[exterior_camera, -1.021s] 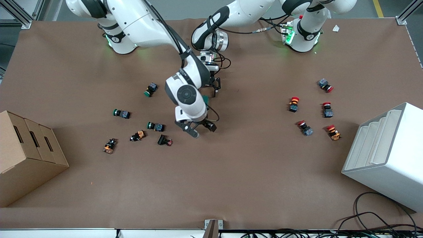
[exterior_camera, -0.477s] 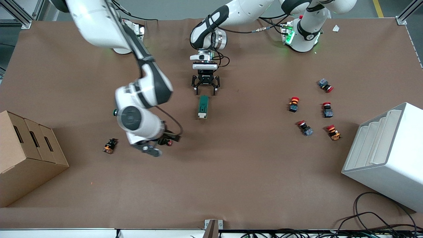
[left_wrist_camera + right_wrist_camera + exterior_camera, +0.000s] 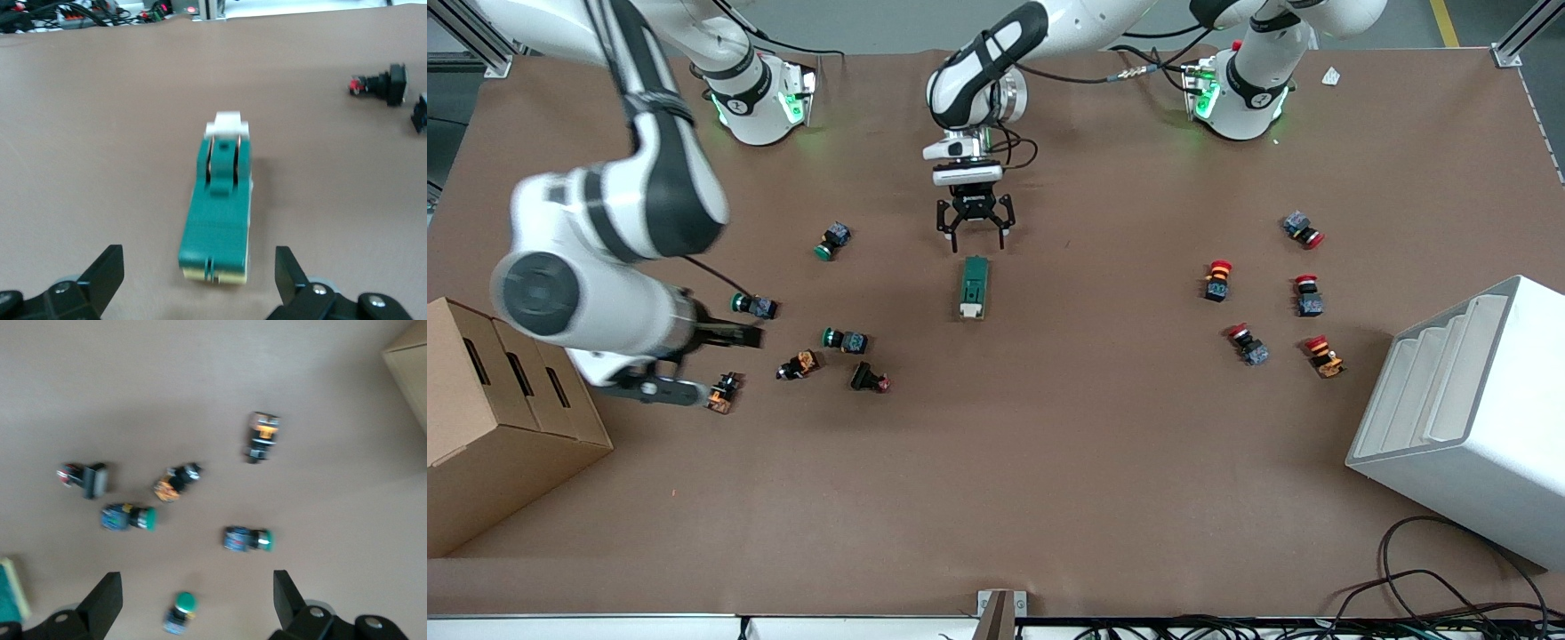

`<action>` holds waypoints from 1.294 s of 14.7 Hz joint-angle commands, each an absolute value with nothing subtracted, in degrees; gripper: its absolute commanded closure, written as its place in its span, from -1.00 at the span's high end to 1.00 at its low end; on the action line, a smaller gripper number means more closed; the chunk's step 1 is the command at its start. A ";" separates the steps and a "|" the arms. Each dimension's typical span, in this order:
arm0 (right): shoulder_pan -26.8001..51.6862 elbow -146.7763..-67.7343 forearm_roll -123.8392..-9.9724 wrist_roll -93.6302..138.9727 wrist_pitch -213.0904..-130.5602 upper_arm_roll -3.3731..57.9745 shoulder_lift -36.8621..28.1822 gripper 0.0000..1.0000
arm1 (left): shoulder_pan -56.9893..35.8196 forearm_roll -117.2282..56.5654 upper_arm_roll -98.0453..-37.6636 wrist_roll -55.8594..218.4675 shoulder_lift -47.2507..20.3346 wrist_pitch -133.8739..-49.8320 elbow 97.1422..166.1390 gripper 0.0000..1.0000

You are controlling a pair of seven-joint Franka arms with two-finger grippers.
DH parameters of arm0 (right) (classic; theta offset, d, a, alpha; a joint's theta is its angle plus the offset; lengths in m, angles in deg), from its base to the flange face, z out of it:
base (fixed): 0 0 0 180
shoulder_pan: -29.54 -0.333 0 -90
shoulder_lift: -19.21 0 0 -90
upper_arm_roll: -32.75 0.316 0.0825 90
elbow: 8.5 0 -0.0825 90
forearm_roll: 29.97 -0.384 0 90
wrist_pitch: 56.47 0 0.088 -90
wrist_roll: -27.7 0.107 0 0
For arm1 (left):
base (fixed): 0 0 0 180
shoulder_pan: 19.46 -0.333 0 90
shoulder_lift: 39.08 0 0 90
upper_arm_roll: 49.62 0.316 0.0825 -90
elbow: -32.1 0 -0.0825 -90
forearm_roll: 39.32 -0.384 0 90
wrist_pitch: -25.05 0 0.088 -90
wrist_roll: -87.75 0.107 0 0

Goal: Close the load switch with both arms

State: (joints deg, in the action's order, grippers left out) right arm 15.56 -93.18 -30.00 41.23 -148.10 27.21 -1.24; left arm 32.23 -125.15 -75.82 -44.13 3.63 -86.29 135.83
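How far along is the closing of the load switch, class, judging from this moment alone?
Looks done: the load switch lies free on the table, lever flat along its body, with no gripper on it. In hand: nothing; the left gripper hovers open just above its end nearest the bases, and the right gripper is open over the green push-buttons toward the cardboard box. Left: probably only retreating.

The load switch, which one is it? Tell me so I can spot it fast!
Look at the middle of the brown table, just nearer the front camera than the left arm's open tool. The load switch lies there alone, a long dark-green block with a cream-white end, bigger than the round-capped push-buttons scattered around.
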 commanded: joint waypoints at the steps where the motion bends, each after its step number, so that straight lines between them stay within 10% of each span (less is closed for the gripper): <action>1: 21.35 -94.90 -28.39 31.61 -143.94 28.27 4.08 1.00 | 32.13 -118.01 -75.98 -37.68 1.53 -86.40 132.14 0.99; 19: 29.89 -79.42 -29.36 29.19 -131.54 28.79 4.62 1.00 | 2.63 -68.26 -75.63 25.25 -20.62 -66.89 113.31 1.00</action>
